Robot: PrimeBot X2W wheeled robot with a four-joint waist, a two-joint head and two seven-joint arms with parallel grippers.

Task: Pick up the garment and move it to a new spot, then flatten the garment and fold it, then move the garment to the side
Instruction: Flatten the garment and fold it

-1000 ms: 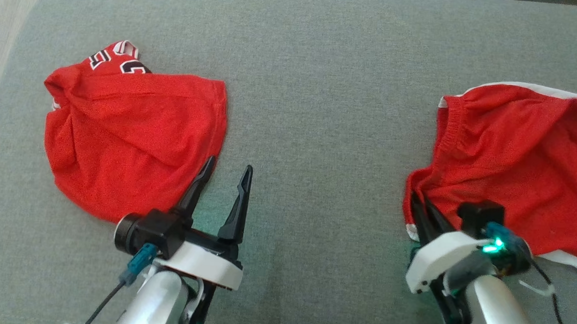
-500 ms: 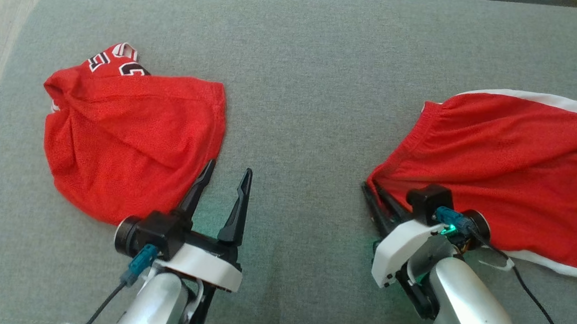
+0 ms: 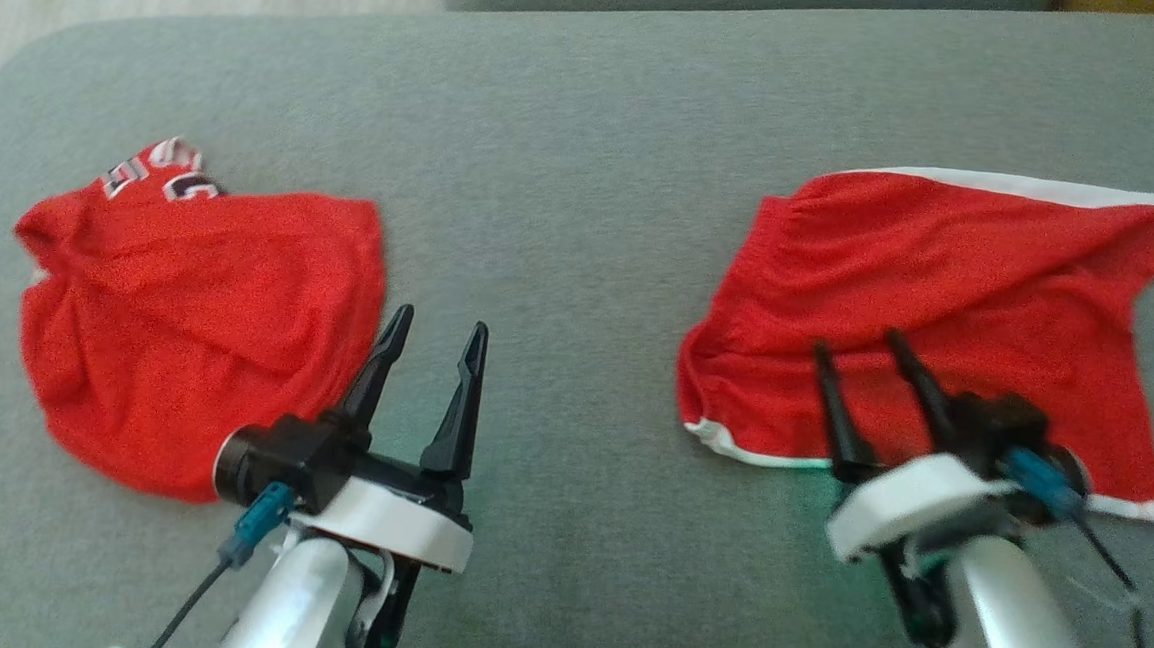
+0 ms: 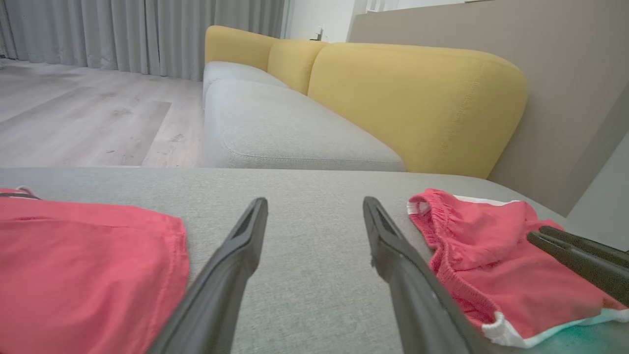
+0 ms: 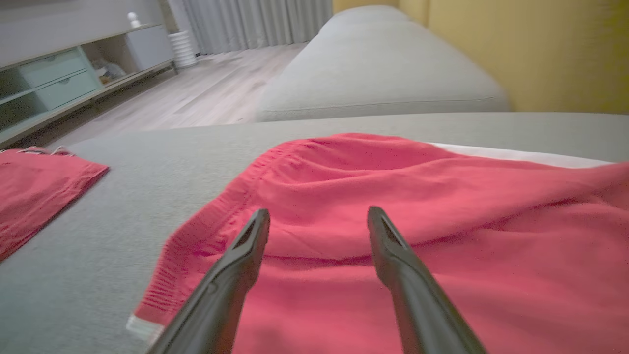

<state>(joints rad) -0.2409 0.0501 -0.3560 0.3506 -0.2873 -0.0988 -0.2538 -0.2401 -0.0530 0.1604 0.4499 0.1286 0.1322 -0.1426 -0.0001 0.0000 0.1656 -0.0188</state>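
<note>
Jaws spread and empty, the right gripper (image 3: 858, 342) is hovering over the red shorts (image 3: 942, 256), right; flattening is likely calling for a hem grasp. The left gripper (image 3: 441, 318) is hanging open.

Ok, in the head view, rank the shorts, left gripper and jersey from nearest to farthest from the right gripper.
1. shorts, under the right gripper.
2. left gripper, centre-left.
3. jersey, far left.

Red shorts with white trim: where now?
Head view: red shorts lie on the right of the grey cushion, open right gripper over their near edge, red jersey apart at left.
</note>
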